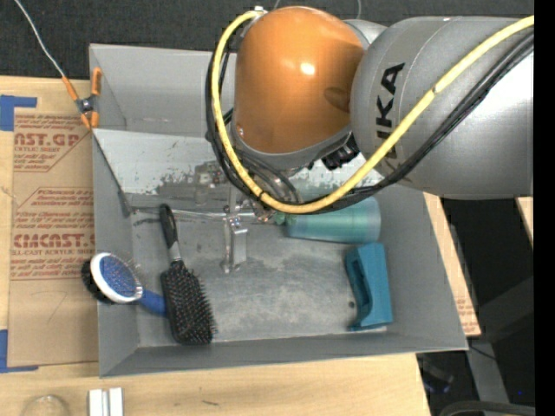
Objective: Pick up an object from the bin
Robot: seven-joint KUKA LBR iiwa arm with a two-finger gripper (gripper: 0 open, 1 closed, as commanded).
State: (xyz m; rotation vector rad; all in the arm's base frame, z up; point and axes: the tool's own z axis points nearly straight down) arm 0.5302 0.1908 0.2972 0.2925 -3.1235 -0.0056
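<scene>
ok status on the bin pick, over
Gripper low over bare floor of grey metal bin, nothing seen held. Teal plastic cylinder nearest, beside it. Black bristled hairbrush lower left, clear of it.

The grey arm hides the far-right corner of the bin (111,232).

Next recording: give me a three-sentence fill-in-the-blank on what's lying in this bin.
The bristled hairbrush in the bin is ___ in colour.
The round blue brush lies on the side of the hairbrush nearer the view's ___ edge.
The teal bottle beside the end effector lies on its ___.
Missing words: black; left; side.
</scene>
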